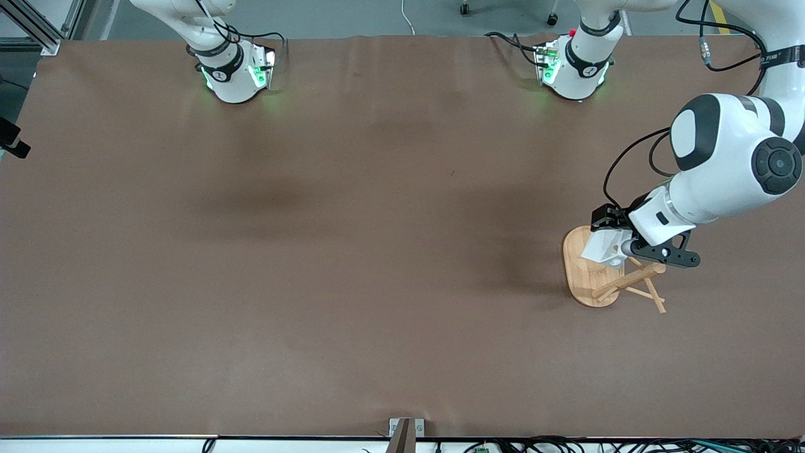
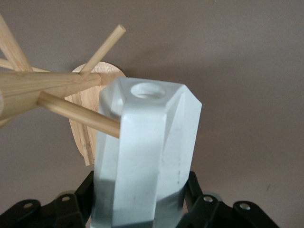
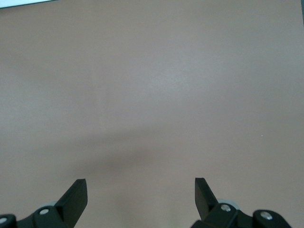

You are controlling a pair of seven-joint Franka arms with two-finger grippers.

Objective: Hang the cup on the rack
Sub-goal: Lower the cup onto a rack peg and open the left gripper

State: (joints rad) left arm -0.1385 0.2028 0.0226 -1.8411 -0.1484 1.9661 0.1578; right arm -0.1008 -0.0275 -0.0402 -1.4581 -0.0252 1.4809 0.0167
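White cup (image 2: 147,156) pinched by left pincer (image 1: 613,242) over rack (image 1: 588,277), peg against cup, right pincer (image 3: 141,197) spread, waiting.

The small white faceted cup (image 2: 147,156) is hiding the tip of one thin bamboo peg (image 2: 78,114) and part of the light bamboo rack's oval base (image 2: 83,137). The picture's edge is cutting off the cup's lower end and the left gripper (image 2: 142,209) fingers.

A brown tabletop (image 1: 352,251) fills nearly the whole scene, evenly lit with soft shadows. Grey floor (image 1: 352,16) shows along its upper edge, with an aluminium frame (image 1: 38,28) at one corner.
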